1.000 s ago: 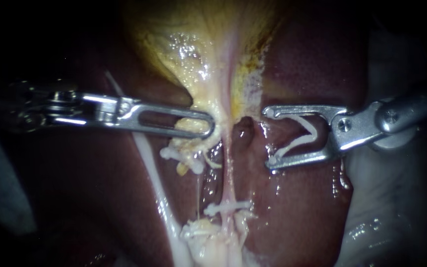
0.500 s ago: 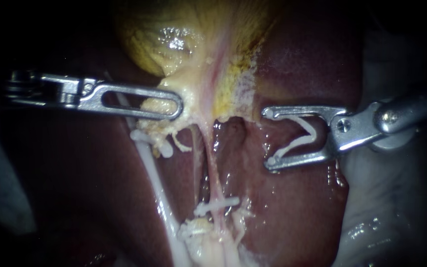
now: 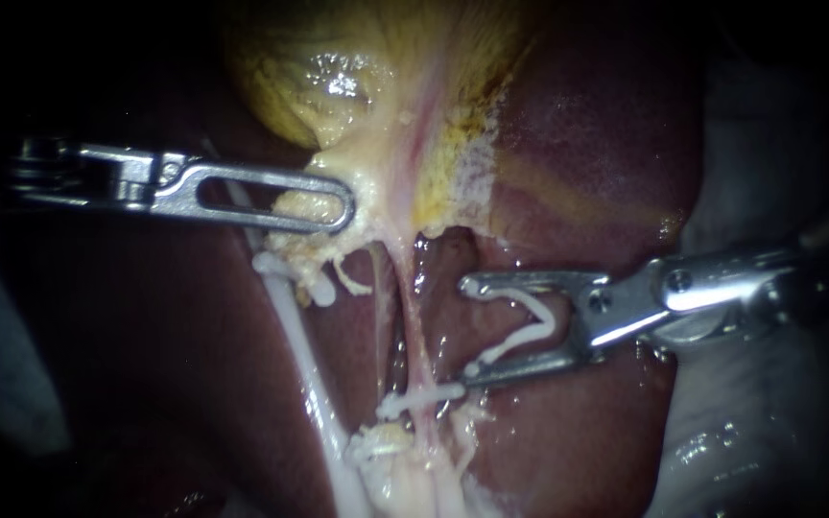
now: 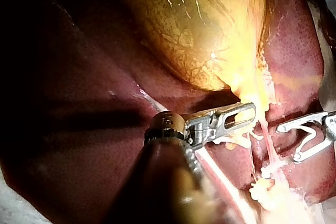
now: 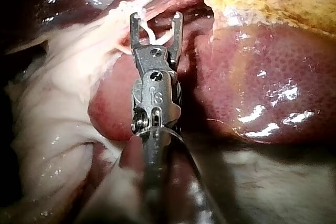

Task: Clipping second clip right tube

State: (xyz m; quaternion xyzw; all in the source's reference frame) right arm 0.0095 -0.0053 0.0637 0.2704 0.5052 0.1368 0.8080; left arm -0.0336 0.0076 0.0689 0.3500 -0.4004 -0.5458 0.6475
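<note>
The gallbladder neck [image 3: 386, 197] is gripped at centre left by the left instrument's [image 3: 343, 206] closed jaws, apparently to tension the right tube [image 3: 414, 326] at centre, beside which a white clip [image 3: 539, 331] is held in the right instrument's [image 3: 470, 328] wide-spread jaws, above the placed clip [image 3: 424, 395].

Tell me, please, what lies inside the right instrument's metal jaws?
The jaws of the right instrument grip an open white V-shaped clip; dark red liver shows behind it. The thin pink tube stands outside them. Tissue under the lower jaw is covered.
</note>
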